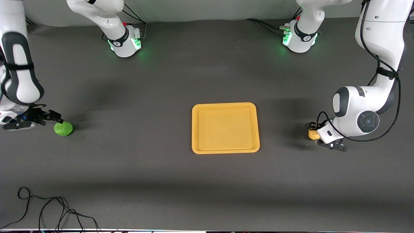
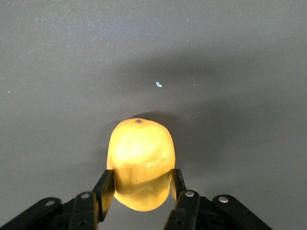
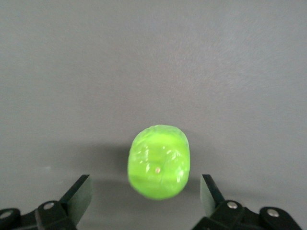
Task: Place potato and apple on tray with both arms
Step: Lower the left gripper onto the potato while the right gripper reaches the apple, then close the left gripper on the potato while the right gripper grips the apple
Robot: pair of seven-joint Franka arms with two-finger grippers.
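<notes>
The yellow-tan potato point(image 1: 311, 135) is at the left arm's end of the table, level with the tray. My left gripper point(image 1: 315, 133) is closing on it; in the left wrist view both fingers point(image 2: 104, 188) press the potato's point(image 2: 140, 153) sides, low over the dark table. The green apple point(image 1: 63, 128) lies on the table at the right arm's end. My right gripper point(image 1: 58, 122) is open above it; in the right wrist view the apple point(image 3: 158, 160) lies between the spread fingertips point(image 3: 81, 189) with a gap on each side. The orange-yellow tray point(image 1: 225, 105) lies empty mid-table between them.
The two arm bases point(image 1: 126, 42) point(image 1: 299, 38) stand at the table's edge farthest from the front camera. A loose black cable point(image 1: 48, 210) lies at the near edge toward the right arm's end.
</notes>
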